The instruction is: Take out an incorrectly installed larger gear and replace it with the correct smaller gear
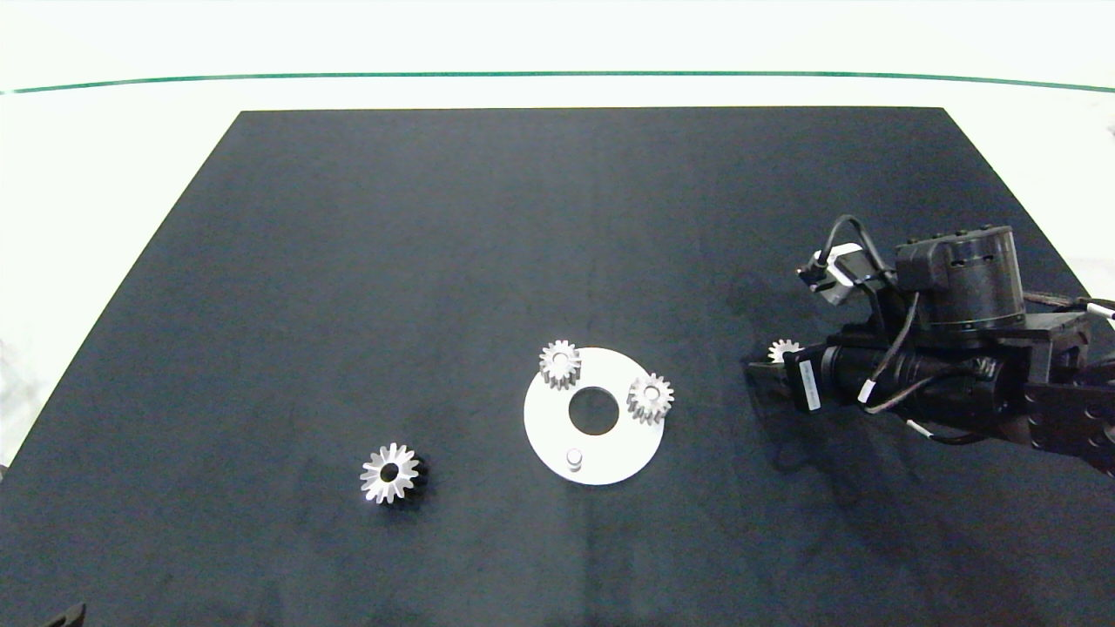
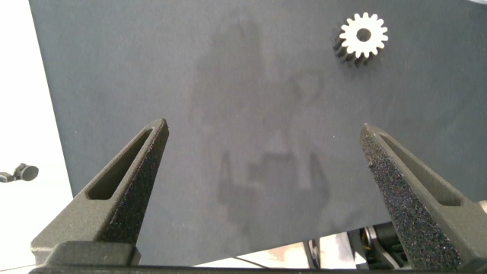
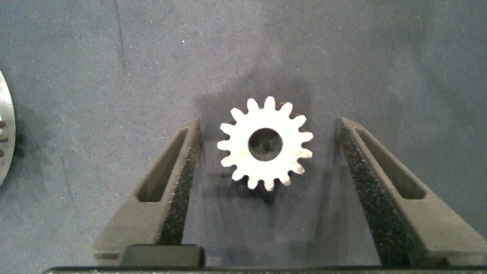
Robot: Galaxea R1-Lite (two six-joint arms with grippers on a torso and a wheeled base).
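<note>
The smaller gear (image 3: 265,144) lies flat on the black mat (image 1: 435,261), right of the white disc (image 1: 557,427), between the right gripper's (image 3: 265,164) spread fingers, not yet pinched. With the larger gear (image 1: 389,472) already off (lying left of the disc), I'd say pickup is underway: next, close squarely on the teeth. The left gripper (image 2: 262,179) hangs open, away from the work.

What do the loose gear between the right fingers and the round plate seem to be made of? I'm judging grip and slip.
The smaller gear looks like bare silver metal, matte-bright with crisp cut teeth. The round plate reads as flat pale metal or white plastic; its even sheen leaves that open. The right gripper finger pads look like dark, grainy foam or rubber.
</note>
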